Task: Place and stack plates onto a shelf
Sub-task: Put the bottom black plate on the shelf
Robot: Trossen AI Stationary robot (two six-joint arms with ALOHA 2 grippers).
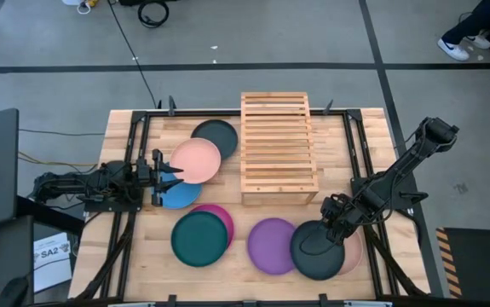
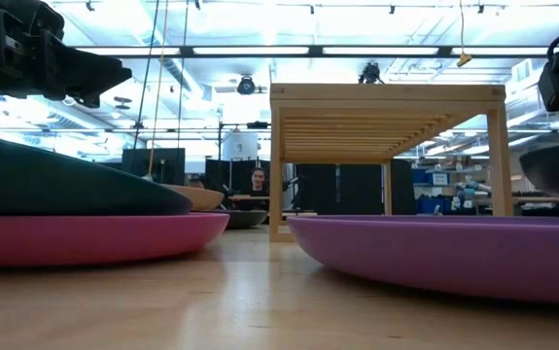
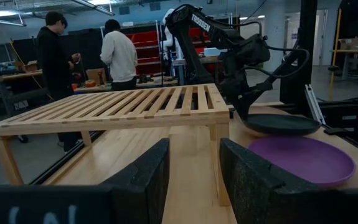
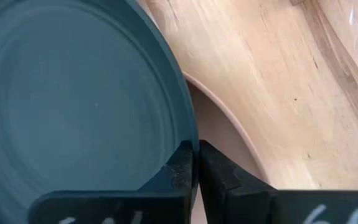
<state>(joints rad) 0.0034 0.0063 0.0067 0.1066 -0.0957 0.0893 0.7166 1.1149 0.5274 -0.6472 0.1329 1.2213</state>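
My right gripper (image 1: 333, 223) is shut on a dark grey plate (image 1: 315, 248) near the table's near right corner. That plate lies over a salmon pink plate (image 4: 228, 140) and the purple plate (image 1: 270, 246). My left gripper (image 1: 173, 177) is open and raised at the left rim of another salmon plate (image 1: 197, 160), which overlaps a blue plate (image 1: 179, 196) and a second dark grey plate (image 1: 216, 135). A teal plate (image 1: 199, 238) lies on a magenta one (image 1: 221, 213). The wooden slatted shelf (image 1: 277, 147) stands at the far middle, with no plate on it. My right gripper pinches the dark grey plate's rim (image 4: 180, 144) between its two fingers, one over the inner face and one on the outer side. The fingers slant down from the table's far right. The plate (image 3: 282, 124) still rests roughly level on the salmon pink plate, its edge over the purple plate (image 3: 303, 158).
Black frame rails (image 1: 142, 128) run along the table's left, far and right edges. People (image 3: 119, 56) stand in the room beyond the shelf. Bare wood (image 1: 253, 209) lies between the shelf's near side and the plates.
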